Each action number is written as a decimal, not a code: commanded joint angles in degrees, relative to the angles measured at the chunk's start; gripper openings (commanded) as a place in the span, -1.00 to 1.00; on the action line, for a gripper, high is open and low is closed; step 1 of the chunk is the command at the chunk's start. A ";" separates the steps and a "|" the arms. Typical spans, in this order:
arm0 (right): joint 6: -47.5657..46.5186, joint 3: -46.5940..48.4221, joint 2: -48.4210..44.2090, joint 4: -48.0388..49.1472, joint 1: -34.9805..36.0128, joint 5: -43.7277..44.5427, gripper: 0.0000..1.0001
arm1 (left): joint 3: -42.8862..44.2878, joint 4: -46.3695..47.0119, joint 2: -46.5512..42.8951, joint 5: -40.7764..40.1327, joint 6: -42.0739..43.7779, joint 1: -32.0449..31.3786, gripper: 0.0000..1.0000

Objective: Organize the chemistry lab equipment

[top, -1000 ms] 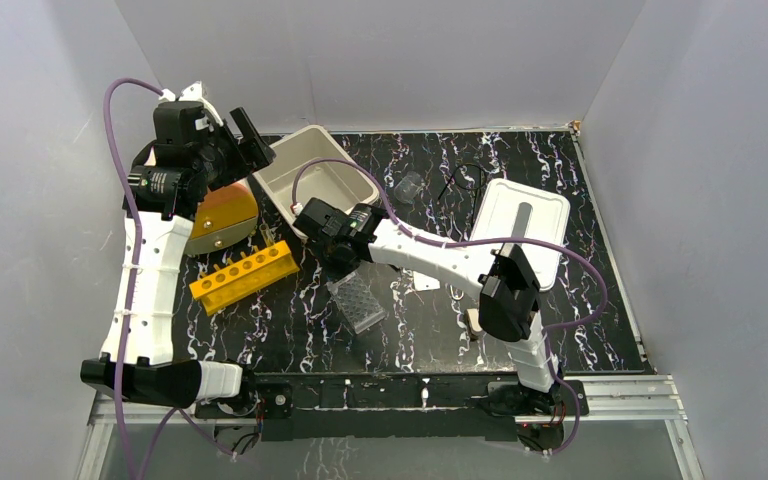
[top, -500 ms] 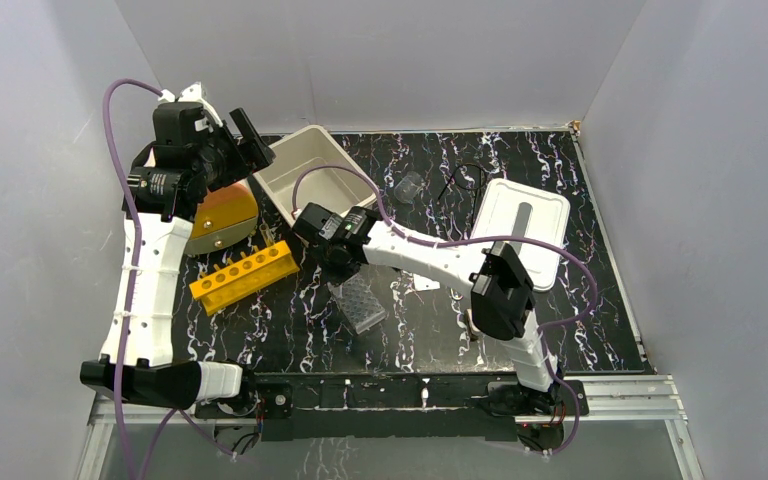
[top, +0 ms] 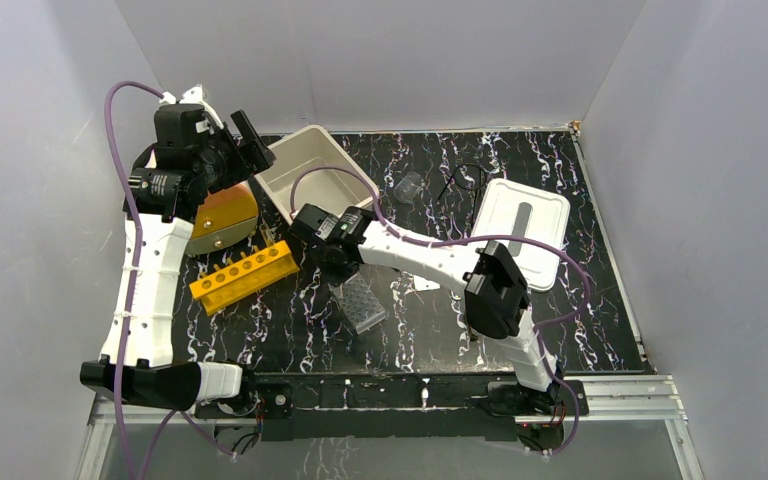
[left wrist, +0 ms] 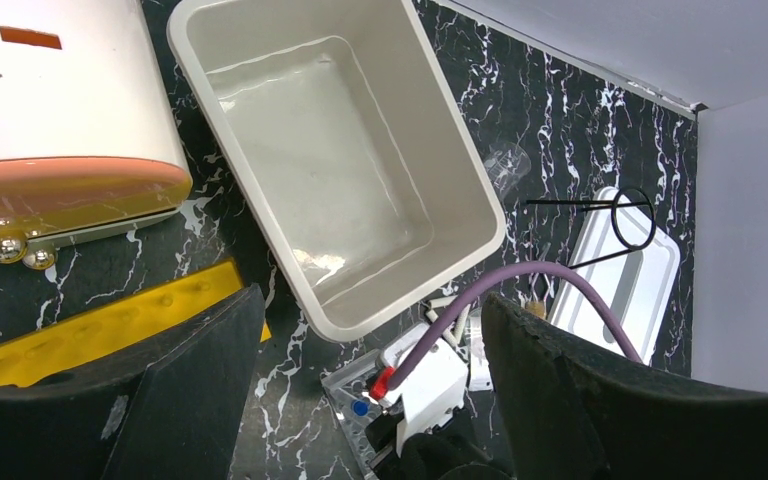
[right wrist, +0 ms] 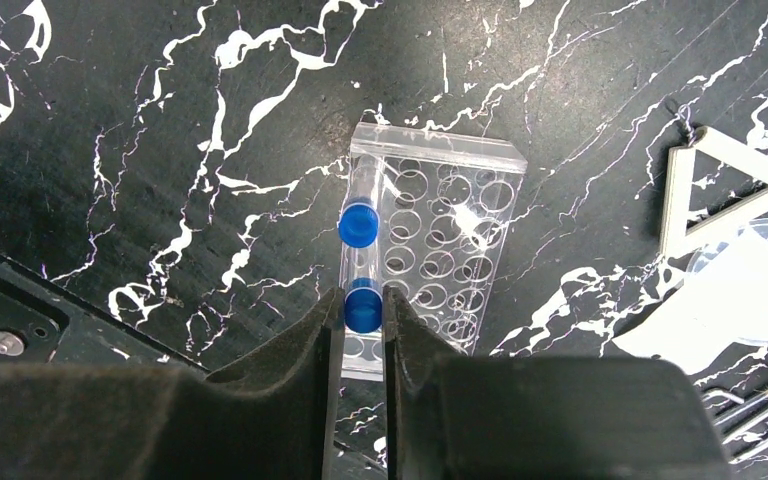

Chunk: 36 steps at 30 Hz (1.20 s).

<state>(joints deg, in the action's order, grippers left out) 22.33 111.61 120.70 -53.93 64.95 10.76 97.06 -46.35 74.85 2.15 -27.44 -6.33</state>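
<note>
The right claw [right wrist: 363, 297] is nearly shut, its two pads on either side of the blue cap of a small clear tube [right wrist: 363, 312]. That tube stands at the left edge of a clear tray [right wrist: 440, 250] full of round wells, next to a second blue-capped tube [right wrist: 359, 222]. The tray lies flat on the black marbled desk [right wrist: 160, 150]. A white triangle [right wrist: 678, 200] lies off to its right, apart from it.

The left claw [left wrist: 372, 300] hangs wide open with nothing in it, raised above the desk near a beige tub [left wrist: 340, 170]. A yellow rack [left wrist: 100, 330] lies just beside the tub. A small clear cup [left wrist: 505, 165] and a black wire stand [left wrist: 580, 203] lie on the tub's other side, the stand next to a white lid [left wrist: 660, 270].
</note>
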 commanded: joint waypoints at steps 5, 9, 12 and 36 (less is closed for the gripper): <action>0.04 3.94 0.55 -0.68 0.27 -1.03 -0.33 | 0.41 0.47 -1.65 1.07 0.59 0.24 0.57; 0.38 4.34 0.25 -0.30 0.26 -1.02 -0.25 | 0.28 0.56 -1.55 1.13 0.61 0.26 0.57; 0.67 4.80 0.12 -0.41 0.25 -0.84 -0.21 | 0.26 0.56 -1.55 1.17 0.72 0.26 0.57; 2.06 0.56 -3.88 1.45 0.09 -1.10 0.09 | -0.74 0.65 -2.43 1.33 0.55 0.25 0.57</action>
<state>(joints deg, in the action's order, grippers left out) 23.68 113.80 121.69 -53.71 64.95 8.49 96.64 -46.30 74.59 2.46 -27.46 -6.33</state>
